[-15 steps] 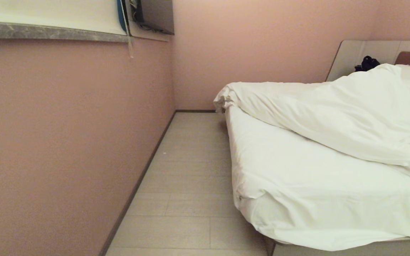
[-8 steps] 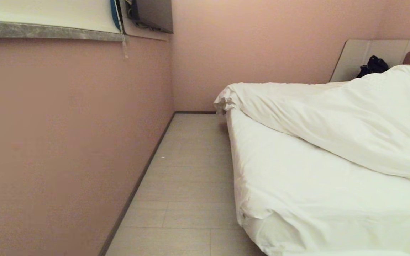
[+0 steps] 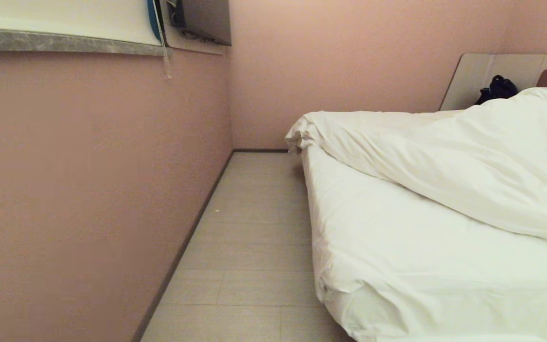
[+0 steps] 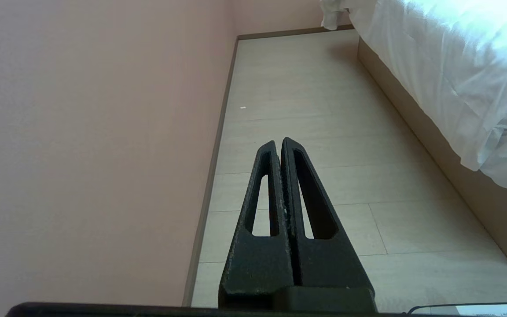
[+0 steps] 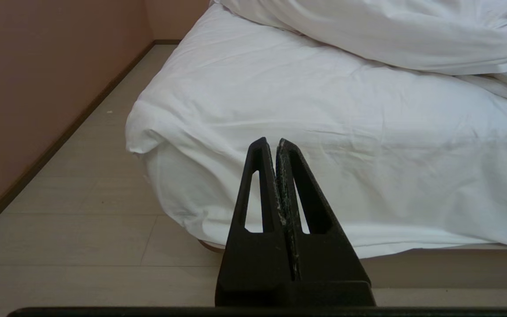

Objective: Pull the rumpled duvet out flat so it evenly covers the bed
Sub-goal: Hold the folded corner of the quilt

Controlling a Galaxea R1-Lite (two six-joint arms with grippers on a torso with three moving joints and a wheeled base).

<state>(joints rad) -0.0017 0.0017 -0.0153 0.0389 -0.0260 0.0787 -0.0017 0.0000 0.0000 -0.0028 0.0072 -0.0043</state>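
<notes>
Bed (image 3: 397,247): wide, white-sheeted mattress on a low beige base, standing at the right of the head view, its near corner towards the camera. Duvet (image 3: 444,156): thick white quilt, rumpled and bunched across the far half of the mattress, one crumpled corner hanging just over the left edge; the near half of the sheet lies uncovered. Headboard (image 3: 477,76): pale panel at the far right, with a dark object (image 3: 497,88) against it, too small to identify, possibly a bag or clothing. Floor (image 3: 254,228): pale planks forming a narrow aisle between the bed and the pink wall (image 3: 88,190). Grey ledge (image 3: 64,43): runs along the top of that wall. Left gripper (image 4: 279,143): fingers pressed together with nothing between them, above the aisle floor, apart from the bed. Right gripper (image 5: 271,143): fingers likewise closed and empty, pointing at the mattress's near corner without touching it.
</notes>
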